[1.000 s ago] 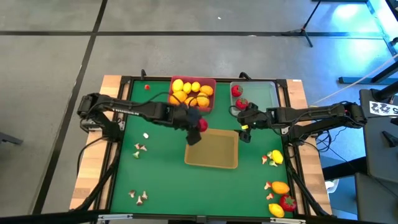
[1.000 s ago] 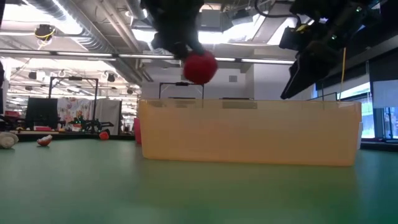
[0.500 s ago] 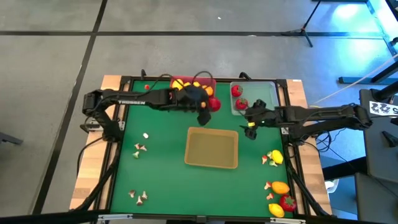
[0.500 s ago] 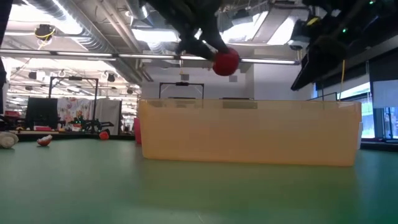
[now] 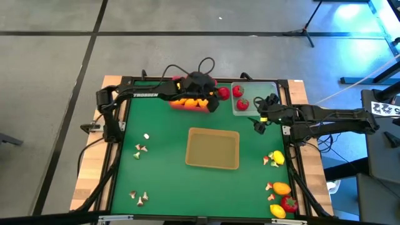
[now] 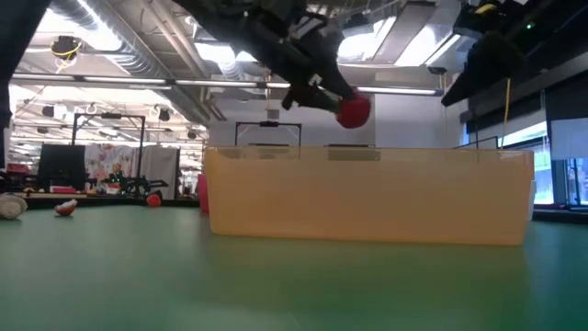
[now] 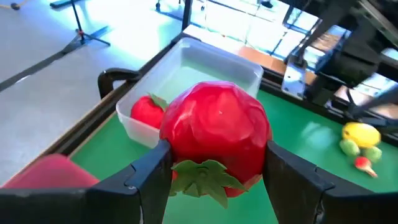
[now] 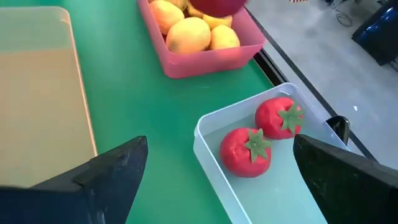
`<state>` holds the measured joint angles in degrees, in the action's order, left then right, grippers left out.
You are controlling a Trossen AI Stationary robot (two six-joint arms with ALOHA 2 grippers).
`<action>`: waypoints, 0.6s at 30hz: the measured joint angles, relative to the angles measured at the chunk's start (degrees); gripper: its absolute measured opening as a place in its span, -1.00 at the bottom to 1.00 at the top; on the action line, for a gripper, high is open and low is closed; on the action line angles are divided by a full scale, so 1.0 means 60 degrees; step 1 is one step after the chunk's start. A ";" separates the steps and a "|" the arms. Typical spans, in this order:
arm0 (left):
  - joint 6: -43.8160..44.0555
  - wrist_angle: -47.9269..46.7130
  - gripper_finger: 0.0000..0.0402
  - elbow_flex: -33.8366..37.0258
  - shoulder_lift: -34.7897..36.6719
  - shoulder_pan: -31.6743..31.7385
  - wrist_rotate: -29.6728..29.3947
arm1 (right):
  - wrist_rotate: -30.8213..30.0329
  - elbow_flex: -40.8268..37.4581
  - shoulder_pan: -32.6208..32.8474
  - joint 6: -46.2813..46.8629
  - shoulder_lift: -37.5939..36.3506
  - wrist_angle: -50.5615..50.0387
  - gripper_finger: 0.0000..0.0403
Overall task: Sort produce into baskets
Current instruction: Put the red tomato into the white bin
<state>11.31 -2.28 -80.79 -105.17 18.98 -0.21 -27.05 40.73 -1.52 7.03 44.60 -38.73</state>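
Hovering in the upper middle of the high view, between pink basket (image 5: 190,103) and clear basket (image 5: 265,95): red fruit (image 5: 223,94), pinched by left fingers (image 7: 149,171). Waiting beside clear basket, right fingers (image 8: 102,171) spread wide, empty.

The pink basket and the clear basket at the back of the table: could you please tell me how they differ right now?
The pink basket holds yellow and orange lemons; the clear basket holds two red fruits with green tops. The pink one is opaque and well filled, the clear one translucent with floor still bare. The left gripper, carrying a red fruit, hangs between them. Both are shallow rectangular trays.
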 joint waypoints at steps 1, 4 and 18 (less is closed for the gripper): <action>-0.0009 0.0004 0.08 -0.0183 -0.0195 0.0013 0.0001 | 0.0003 -0.0002 0.0000 0.0004 -0.0021 -0.0114 0.98; -0.0152 -0.0009 0.08 -0.1000 -0.0855 0.0016 0.0122 | 0.0072 -0.0007 0.0000 0.0011 -0.0044 -0.0185 0.98; -0.0401 0.0180 0.13 -0.3538 -0.3637 0.0008 0.0234 | 0.0441 -0.0007 0.0000 0.0027 0.0022 -0.0210 0.98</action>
<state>8.91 -1.20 -102.02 -126.99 19.03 1.19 -24.40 40.69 -1.52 7.19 44.73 -39.99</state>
